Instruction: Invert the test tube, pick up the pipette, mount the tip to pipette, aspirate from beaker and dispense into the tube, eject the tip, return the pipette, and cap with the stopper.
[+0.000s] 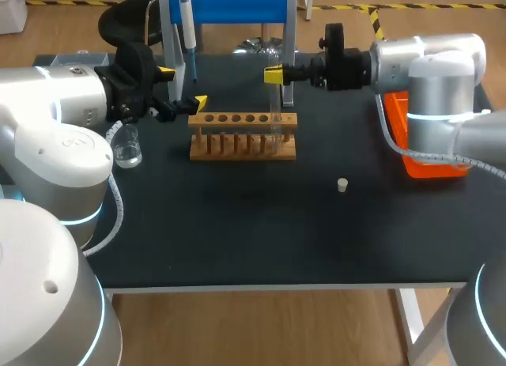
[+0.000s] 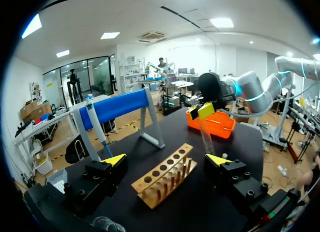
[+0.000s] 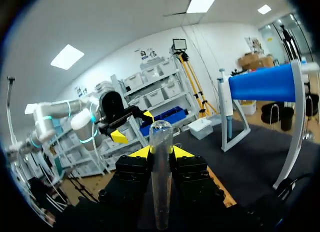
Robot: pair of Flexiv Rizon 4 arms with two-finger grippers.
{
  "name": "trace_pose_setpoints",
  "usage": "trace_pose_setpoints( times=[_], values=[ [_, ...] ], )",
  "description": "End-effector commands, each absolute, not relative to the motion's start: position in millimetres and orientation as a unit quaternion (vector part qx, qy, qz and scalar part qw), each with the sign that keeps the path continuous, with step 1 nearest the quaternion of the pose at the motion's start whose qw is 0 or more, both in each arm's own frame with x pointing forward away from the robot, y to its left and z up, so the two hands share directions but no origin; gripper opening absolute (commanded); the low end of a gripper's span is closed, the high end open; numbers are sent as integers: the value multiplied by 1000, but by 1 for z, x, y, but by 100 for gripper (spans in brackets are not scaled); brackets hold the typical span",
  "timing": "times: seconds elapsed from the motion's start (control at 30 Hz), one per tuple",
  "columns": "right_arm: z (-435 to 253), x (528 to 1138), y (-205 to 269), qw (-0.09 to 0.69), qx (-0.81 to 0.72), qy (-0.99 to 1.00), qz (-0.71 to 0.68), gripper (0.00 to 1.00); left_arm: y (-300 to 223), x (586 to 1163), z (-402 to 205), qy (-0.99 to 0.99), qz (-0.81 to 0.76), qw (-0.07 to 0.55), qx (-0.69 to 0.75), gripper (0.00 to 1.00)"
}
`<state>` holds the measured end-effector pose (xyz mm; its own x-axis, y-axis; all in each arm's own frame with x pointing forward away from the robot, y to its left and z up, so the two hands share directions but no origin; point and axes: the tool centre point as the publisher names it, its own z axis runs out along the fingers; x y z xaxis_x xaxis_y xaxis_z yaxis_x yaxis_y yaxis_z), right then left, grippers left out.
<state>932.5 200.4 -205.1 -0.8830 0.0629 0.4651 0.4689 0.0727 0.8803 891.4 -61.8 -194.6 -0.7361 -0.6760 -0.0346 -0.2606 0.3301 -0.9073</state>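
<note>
Half the test tube (image 1: pixel 275 102) seems lost against the rack (image 1: pixel 237 153).

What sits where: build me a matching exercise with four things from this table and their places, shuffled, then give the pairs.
1 test tube
2 pipette
3 beaker
4 stopper

A on the table, right of the rack
B hanging on the blue stand
C held in the right gripper
D on the table, left of the rack

Pairs: 1-C, 2-B, 3-D, 4-A
</note>
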Motion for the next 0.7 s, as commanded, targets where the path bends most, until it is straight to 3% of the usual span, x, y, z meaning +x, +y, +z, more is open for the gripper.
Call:
trace_pose_setpoints(
  times=[0.03, 0.3, 0.7],
  values=[
    [-199, 942, 194, 448, -443, -607, -483, 0, -62, 892, -193, 790, -495, 207, -297, 100],
    [-202, 940, 190, 562, -511, -515, -397, 0, -62, 892, -193, 790, -495, 207, -297, 100],
    [-204, 933, 188, 600, -501, -484, -394, 0, -62, 892, -193, 790, -495, 207, -297, 100]
  ],
)
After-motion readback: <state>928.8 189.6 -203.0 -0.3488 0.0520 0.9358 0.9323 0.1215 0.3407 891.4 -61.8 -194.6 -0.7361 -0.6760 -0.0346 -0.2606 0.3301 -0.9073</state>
